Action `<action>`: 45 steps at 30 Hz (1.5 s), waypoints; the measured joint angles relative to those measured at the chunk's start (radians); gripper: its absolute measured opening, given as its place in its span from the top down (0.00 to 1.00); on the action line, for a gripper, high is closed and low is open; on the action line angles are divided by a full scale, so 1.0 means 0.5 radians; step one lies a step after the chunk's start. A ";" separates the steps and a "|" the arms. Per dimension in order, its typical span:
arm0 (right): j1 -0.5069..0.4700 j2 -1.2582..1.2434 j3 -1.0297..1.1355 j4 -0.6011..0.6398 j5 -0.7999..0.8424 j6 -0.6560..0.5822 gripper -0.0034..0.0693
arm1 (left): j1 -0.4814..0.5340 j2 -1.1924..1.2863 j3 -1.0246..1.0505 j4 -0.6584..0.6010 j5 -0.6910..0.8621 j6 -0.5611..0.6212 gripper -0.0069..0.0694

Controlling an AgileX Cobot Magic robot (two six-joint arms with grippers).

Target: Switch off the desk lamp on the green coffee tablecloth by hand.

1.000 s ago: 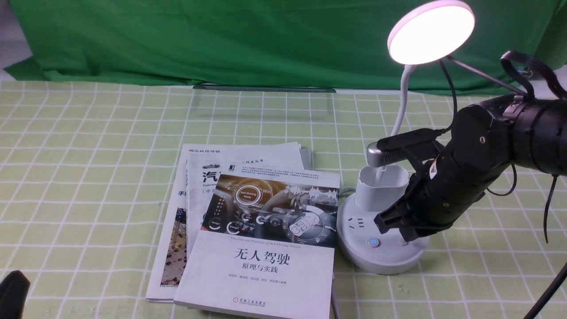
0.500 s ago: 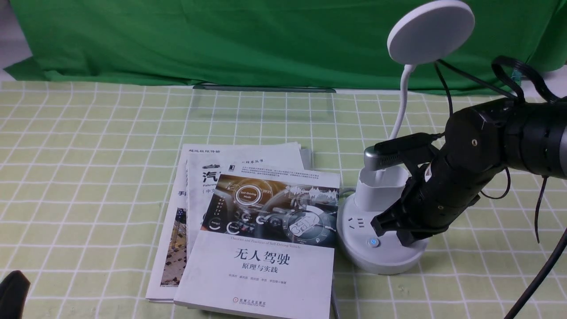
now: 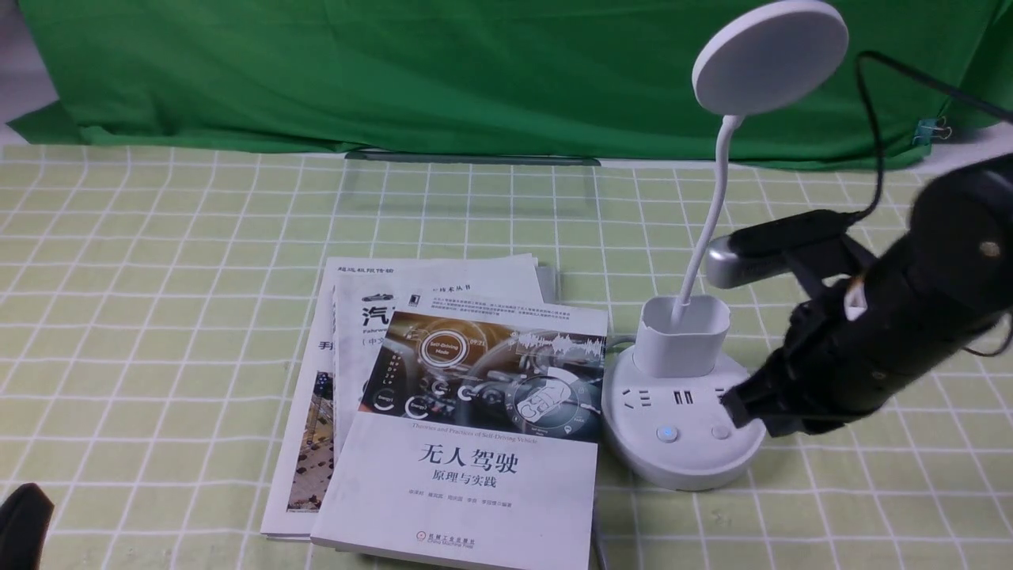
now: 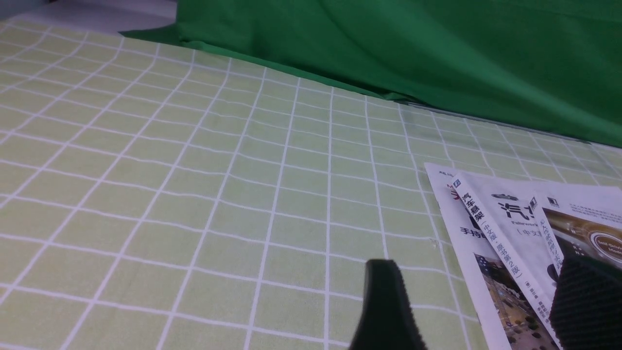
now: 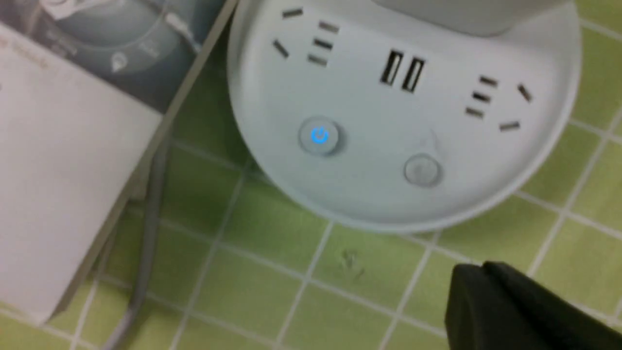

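Desk lamp (image 3: 681,339) — lit a second ago — now dark; right gripper (image 3: 737,405), jaws pressed together, has withdrawn.

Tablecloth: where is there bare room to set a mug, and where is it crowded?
The widest bare patch of tablecloth lies left of the books, back to the dark green cloth. Another strip lies behind the books. Crowded on the right: the lamp stands close beside the books, with the right end effector at its base.
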State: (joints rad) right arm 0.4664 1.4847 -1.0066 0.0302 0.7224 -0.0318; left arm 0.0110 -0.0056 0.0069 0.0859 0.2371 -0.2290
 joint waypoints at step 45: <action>-0.876 -2.966 2.031 -0.011 -0.966 -0.242 0.90 | 0.000 0.000 0.000 0.006 0.000 0.000 0.37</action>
State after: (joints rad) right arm 0.0284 0.0019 0.0088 0.0248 0.2395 -0.1526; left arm 0.0110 -0.0056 0.0072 0.0888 0.2370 -0.2290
